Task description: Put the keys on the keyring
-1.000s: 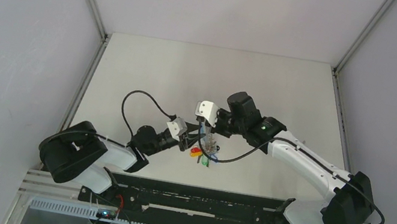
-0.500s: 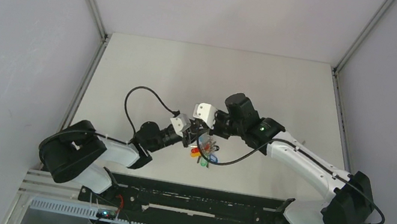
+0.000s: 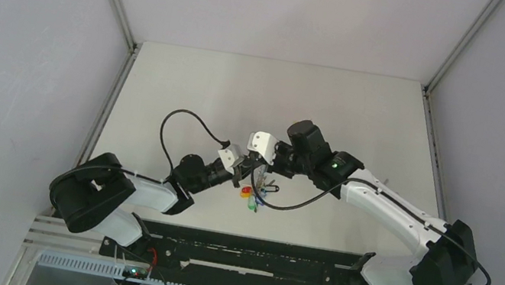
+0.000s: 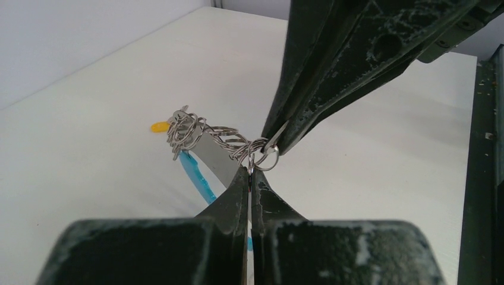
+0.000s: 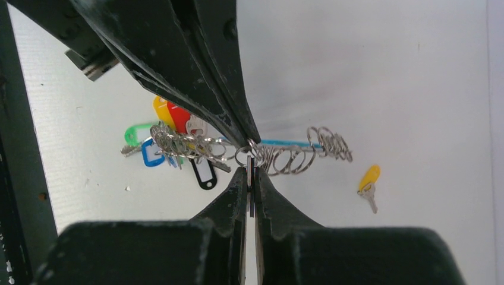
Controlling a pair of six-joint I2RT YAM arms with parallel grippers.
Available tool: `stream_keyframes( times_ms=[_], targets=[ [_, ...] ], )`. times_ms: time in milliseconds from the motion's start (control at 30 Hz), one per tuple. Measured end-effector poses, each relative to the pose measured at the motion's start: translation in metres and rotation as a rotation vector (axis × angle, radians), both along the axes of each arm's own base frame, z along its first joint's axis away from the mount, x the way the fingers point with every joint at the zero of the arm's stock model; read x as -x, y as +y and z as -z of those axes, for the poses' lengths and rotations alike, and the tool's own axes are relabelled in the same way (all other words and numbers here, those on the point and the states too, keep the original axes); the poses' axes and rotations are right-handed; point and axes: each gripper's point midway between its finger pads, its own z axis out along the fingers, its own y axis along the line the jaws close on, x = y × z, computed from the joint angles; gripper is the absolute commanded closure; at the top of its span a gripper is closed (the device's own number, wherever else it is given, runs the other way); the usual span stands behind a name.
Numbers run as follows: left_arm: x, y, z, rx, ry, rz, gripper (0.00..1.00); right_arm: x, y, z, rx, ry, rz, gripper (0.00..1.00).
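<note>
The keyring is a chain of grey metal rings (image 5: 297, 155) with a light-blue band (image 4: 199, 178) and a bunch of coloured tags (image 5: 172, 136). It hangs between my two grippers just above the table, with the tags below them in the top view (image 3: 251, 195). My left gripper (image 4: 250, 172) is shut on one ring of the chain. My right gripper (image 5: 250, 172) is shut on a thin flat silver piece, apparently a key, whose small ring (image 4: 268, 159) touches the chain. The two sets of fingertips meet tip to tip (image 3: 252, 175). A loose key with a yellow tag (image 5: 368, 181) lies on the table beyond the chain.
The white table (image 3: 361, 122) lies inside grey side walls. A black rail (image 3: 246, 254) runs along the near edge by the arm bases. The left arm's black cable (image 3: 183, 119) loops above the table.
Both grippers have barely moved. The bunch of tags still hangs in about the same place under the fingertips.
</note>
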Motion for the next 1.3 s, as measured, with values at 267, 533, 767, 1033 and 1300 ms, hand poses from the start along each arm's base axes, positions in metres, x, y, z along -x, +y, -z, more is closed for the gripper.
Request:
stream_keyframes(
  times_ms=[267, 533, 767, 1033, 1300],
  targets=[
    [0.000, 0.000, -0.006, 0.022, -0.014, -0.011, 1.00, -0.006, -0.022, 0.014, -0.044, 0.048, 0.107, 1.00],
    [0.001, 0.003, -0.002, 0.038, 0.020, -0.029, 1.00, -0.011, -0.023, 0.029, -0.104, 0.092, 0.164, 1.00],
    [-0.002, 0.006, -0.004, 0.064, 0.036, -0.054, 1.00, -0.014, -0.020, 0.028, -0.118, 0.091, 0.171, 1.00],
    [-0.003, 0.007, -0.010, 0.080, 0.011, -0.058, 0.82, -0.017, -0.013, 0.003, -0.107, 0.035, 0.128, 1.00],
    [-0.003, 0.008, -0.011, 0.072, -0.003, -0.052, 0.71, -0.011, -0.005, -0.011, -0.087, -0.021, 0.060, 1.00]
  ],
)
